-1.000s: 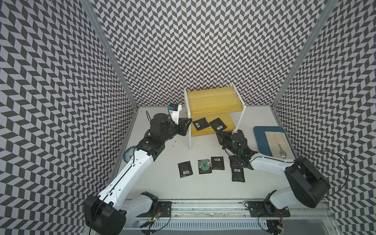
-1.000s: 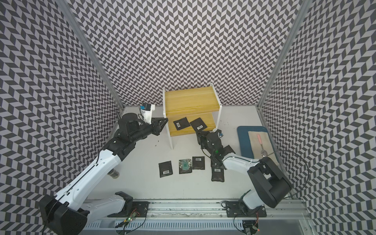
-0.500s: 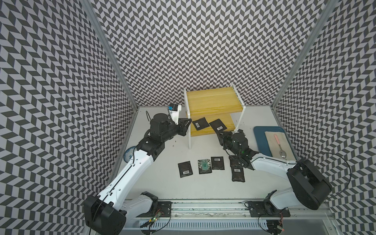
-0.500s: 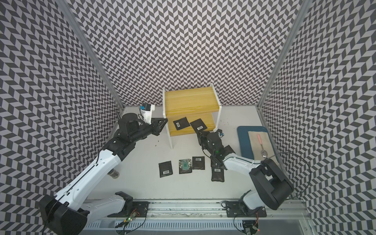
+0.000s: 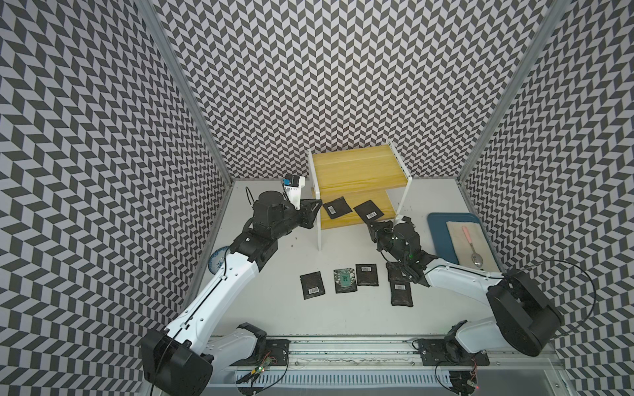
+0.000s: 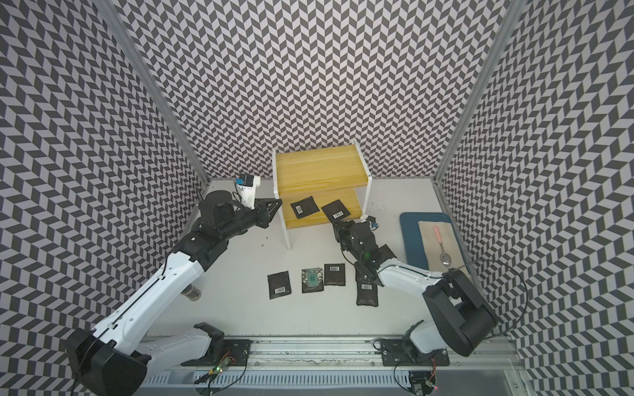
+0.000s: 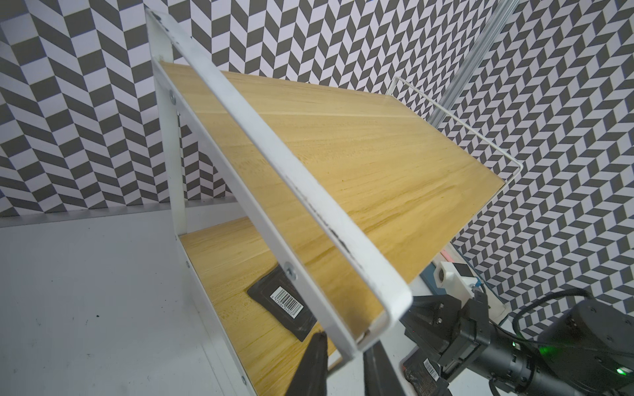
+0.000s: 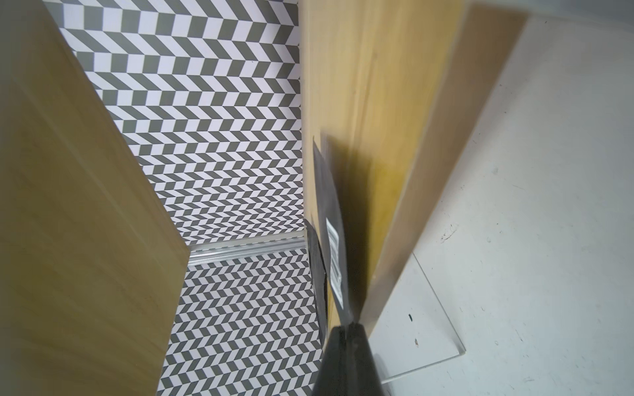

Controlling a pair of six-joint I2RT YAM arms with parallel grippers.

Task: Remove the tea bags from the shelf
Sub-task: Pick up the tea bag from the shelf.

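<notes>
I see a blue tray (image 5: pixel 437 236) on the right of the white table (image 5: pixel 274 308), holding a beige cloth (image 5: pixel 456 250) with a pink-handled metal spoon (image 5: pixel 470 245) lying on it. A small blue-patterned dish (image 5: pixel 216 259) sits at the table's left edge, partly hidden. Black-and-white chevron walls (image 5: pixel 308 85) enclose everything.

The shelf (image 5: pixel 356 168) boards are smooth yellow wood with fine grain and a soft sheen. Its frame (image 7: pixel 308 192) is white painted metal, scuffed dark along one edge. The tea bags (image 5: pixel 337 207) look matt black and slightly crinkled, with white paper labels (image 5: pixel 370 215). The table (image 5: pixel 274 308) is matt white and speckled. On the right, a smooth blue plastic tray (image 5: pixel 437 233) bears a pale cloth (image 5: pixel 459 240) and a spoon (image 5: pixel 476 259) with a shiny metal bowl.
</notes>
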